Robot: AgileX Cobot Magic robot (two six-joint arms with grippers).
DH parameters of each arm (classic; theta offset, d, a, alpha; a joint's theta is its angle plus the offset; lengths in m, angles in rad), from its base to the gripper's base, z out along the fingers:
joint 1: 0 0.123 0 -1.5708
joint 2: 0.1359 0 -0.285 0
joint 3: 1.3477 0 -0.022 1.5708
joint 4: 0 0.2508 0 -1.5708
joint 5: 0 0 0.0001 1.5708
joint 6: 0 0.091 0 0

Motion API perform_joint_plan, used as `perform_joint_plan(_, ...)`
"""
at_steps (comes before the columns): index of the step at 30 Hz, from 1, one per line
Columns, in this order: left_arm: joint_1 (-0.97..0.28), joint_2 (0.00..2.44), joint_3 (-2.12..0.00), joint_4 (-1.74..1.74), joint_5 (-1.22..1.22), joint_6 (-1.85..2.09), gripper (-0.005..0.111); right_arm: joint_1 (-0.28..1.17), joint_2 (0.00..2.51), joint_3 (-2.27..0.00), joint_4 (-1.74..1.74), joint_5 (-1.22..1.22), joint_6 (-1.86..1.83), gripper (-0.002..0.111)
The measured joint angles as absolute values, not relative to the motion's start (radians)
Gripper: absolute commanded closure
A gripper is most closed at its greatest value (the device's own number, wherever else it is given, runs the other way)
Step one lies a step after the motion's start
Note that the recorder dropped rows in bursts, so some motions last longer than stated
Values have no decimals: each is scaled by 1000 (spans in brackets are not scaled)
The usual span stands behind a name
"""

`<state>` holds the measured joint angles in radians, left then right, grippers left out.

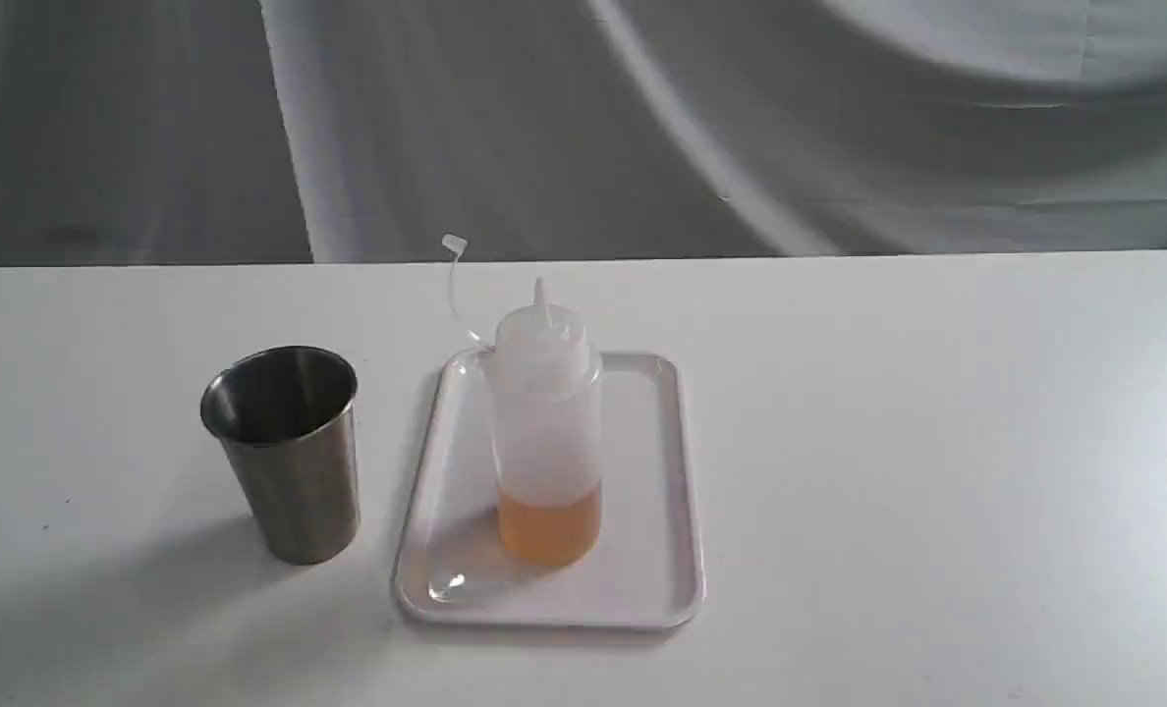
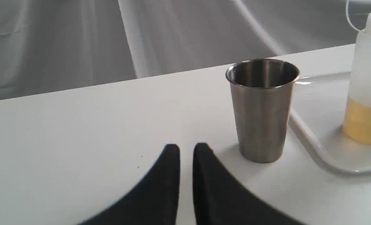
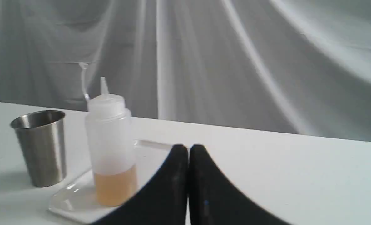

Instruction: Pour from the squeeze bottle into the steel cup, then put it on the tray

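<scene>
The squeeze bottle (image 1: 547, 432) stands upright on the white tray (image 1: 652, 550), orange-yellow liquid in its bottom third, its cap strap curling up behind. The steel cup (image 1: 287, 452) stands upright on the table just left of the tray. Neither arm shows in the exterior view. In the left wrist view my left gripper (image 2: 186, 147) is shut and empty, its black fingertips almost touching, with the steel cup (image 2: 262, 109) a short way off and the squeeze bottle (image 2: 367, 84) beyond. In the right wrist view my right gripper (image 3: 188, 147) is shut and empty, apart from the squeeze bottle (image 3: 110, 147) and steel cup (image 3: 42, 147).
A white table (image 1: 937, 442) carries everything, its far edge meeting a draped grey cloth backdrop (image 1: 642, 118). The tray (image 2: 316, 137) lies right beside the cup's base in the left wrist view.
</scene>
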<state>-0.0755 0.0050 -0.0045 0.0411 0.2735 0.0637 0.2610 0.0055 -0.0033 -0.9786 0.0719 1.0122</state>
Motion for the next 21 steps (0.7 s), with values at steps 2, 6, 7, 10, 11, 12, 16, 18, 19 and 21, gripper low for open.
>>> perform_joint_plan(2, -76, 5, -4, 41, 274, 64, 98, 209, 5, -3, -979, 72, 1012, 108)
perform_joint_plan(6, -76, 5, -4, 41, 274, 64, 98, 102, 5, -3, -978, 72, 1012, 108)
perform_joint_plan(7, -76, 5, -4, 41, 274, 64, 98, 70, 5, -3, -978, 72, 1012, 108)
perform_joint_plan(10, -76, 5, -4, 41, 274, 64, 98, -24, 5, -3, -978, 72, 1012, 108)
perform_joint_plan(11, -76, 5, -4, 41, 274, 64, 98, -52, 5, -3, -978, 72, 1012, 108)
perform_joint_plan(12, -76, 5, -4, 41, 274, 64, 98, -72, 5, -3, -978, 72, 1012, 108)
perform_joint_plan(16, -76, 5, -4, 41, 274, 64, 98, -129, 5, -3, -978, 78, 1012, 108)
perform_joint_plan(18, -76, 5, -4, 41, 274, 64, 98, -131, 5, -3, -978, 91, 1012, 108)
perform_joint_plan(19, -76, 5, -4, 41, 274, 64, 98, -133, 5, -3, -980, 101, 1012, 108)
perform_joint_plan(21, -76, 5, -4, 41, 274, 64, 98, -133, 5, -3, -980, 117, 1012, 108)
